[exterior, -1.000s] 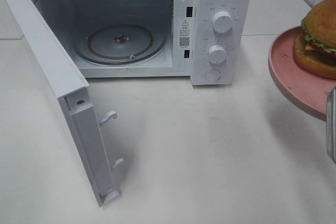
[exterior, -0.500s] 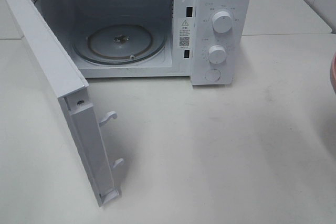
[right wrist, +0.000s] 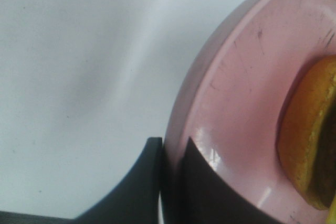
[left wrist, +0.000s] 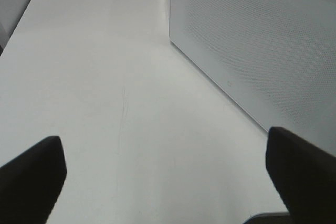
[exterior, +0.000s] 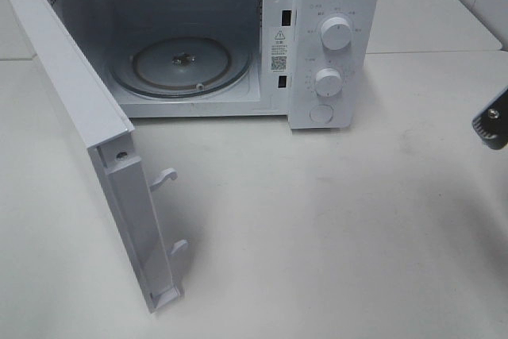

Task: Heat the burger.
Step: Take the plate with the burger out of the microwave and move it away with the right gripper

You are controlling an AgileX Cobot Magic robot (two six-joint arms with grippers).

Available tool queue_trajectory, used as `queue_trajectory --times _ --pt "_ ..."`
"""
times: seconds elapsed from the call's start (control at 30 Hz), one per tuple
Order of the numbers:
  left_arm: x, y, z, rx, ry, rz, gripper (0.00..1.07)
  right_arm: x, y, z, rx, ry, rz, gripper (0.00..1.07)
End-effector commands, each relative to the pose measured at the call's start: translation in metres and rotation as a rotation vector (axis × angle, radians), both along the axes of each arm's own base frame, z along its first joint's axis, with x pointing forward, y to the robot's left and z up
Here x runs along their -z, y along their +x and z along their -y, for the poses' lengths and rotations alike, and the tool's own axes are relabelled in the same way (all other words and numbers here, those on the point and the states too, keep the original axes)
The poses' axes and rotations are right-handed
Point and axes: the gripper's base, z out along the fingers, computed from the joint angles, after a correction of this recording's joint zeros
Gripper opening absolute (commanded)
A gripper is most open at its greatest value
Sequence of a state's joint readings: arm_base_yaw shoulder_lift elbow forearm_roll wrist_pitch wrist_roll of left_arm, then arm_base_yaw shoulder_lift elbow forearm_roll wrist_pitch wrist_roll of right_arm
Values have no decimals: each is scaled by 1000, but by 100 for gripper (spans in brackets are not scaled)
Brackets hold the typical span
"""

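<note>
1. My right gripper [right wrist: 170, 182] has its dark jaws pressed together on the rim of the round pink plate [right wrist: 236, 103], one jaw above the lip and one under it. It is an edge pinch, with the plate's whole weight hanging out from that one spot.

2. The burger [right wrist: 307, 140], a glossy golden-brown bun with a dark layer showing at its side, sits on that plate well in from the pinched rim. I only see a slice of it in the right wrist view, so I cannot say how centred it is.

3. In the high view only a dark bit of the right arm [exterior: 492, 121] shows at the right edge of the white counter [exterior: 333, 228]; plate and burger are out of that frame. I judge I am carrying blind there for now.

4. My left gripper [left wrist: 168, 182] hangs with its jaws spread wide and nothing between them, over bare counter beside the perforated outer face of the white microwave door [left wrist: 252, 51].

5. The white microwave [exterior: 317, 37] stands at the counter's back edge, its door swung wide to the left, the glass turntable [exterior: 181, 65] bare.

6. Risks I see:
   - The plate may sag or pivot in a rim-only grip, and the burger could slide off.
   - Swinging in too low may clip the plate on the cavity sill or the control panel.
   - A fast turn may topple the stacked bun.
</note>
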State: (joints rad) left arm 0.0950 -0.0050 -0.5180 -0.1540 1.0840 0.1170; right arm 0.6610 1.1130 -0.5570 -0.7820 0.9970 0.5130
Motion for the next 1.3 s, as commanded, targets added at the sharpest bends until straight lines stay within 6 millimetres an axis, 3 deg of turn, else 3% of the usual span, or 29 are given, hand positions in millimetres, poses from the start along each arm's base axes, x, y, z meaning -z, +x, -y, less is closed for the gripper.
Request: queue_trajectory --times 0.03,0.57,1.3 --pt "-1 -1 0 -6 -6 18 98 -5 11 -2 45 -39 54 0" --pt "-1 -1 0 -6 -6 18 98 31 40 -20 262 -40 109 0" --pt "-1 -1 0 -6 -6 18 98 103 74 -4 345 -58 -20 4"
